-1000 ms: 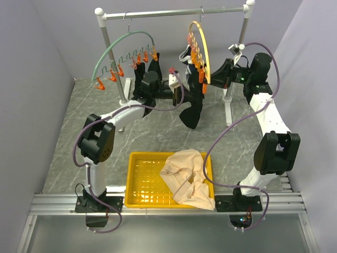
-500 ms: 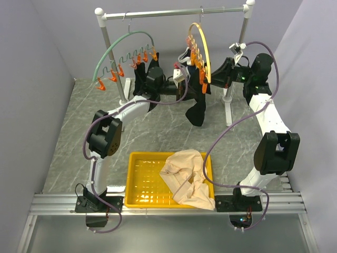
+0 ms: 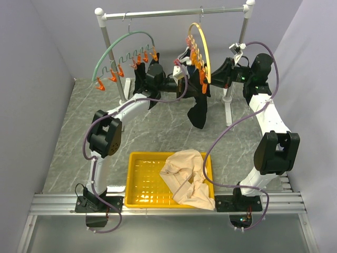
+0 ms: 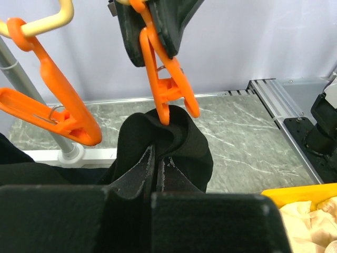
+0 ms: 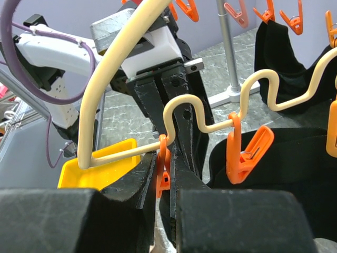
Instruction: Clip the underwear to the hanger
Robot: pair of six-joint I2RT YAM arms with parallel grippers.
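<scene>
Under the pale yellow hanger point(image 3: 202, 50), the black underwear point(image 4: 181, 150) has a raised fold pinched tight in the left pincer point(image 4: 157, 161), its top touching one tip of an orange clip point(image 4: 164, 84). Squeezed narrow on that clip is the right pincer point(image 5: 164, 178); the garment's remainder hangs above the surface point(image 3: 73, 137).

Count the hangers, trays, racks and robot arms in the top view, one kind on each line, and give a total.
Hangers: 2, the green hanger and the yellow hanger
Trays: 1, the tray
Racks: 1, the rack
Robot arms: 2, the left arm and the right arm
Total: 6
</scene>
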